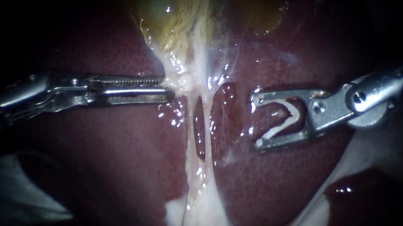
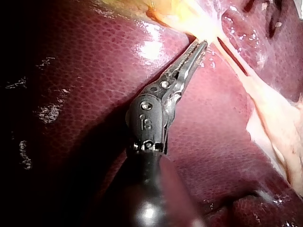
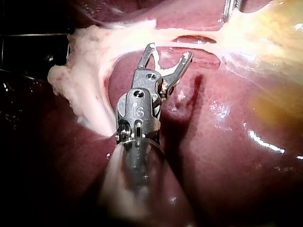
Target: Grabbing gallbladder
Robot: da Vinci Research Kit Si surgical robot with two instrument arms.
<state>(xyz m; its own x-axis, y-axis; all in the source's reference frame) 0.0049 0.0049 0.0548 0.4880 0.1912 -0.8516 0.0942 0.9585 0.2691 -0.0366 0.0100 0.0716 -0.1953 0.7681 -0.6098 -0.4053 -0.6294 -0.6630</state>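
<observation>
My left instrument's (image 1: 174, 87) jaws pinched the gallbladder's (image 1: 177, 21) pale neck; beside it, my right instrument's (image 1: 257, 121) wide jaws held a clip (image 1: 288, 114).

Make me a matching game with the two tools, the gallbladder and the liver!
Things:
1. left tool
2. right tool
3. gallbladder
4. liver

Descriptions:
A. dark red all over
B. holds a white clip between its jaws
C. yellowish
D. jaws shut on pale tissue just under the gallbladder

Pairs: 1-D, 2-B, 3-C, 4-A
</observation>
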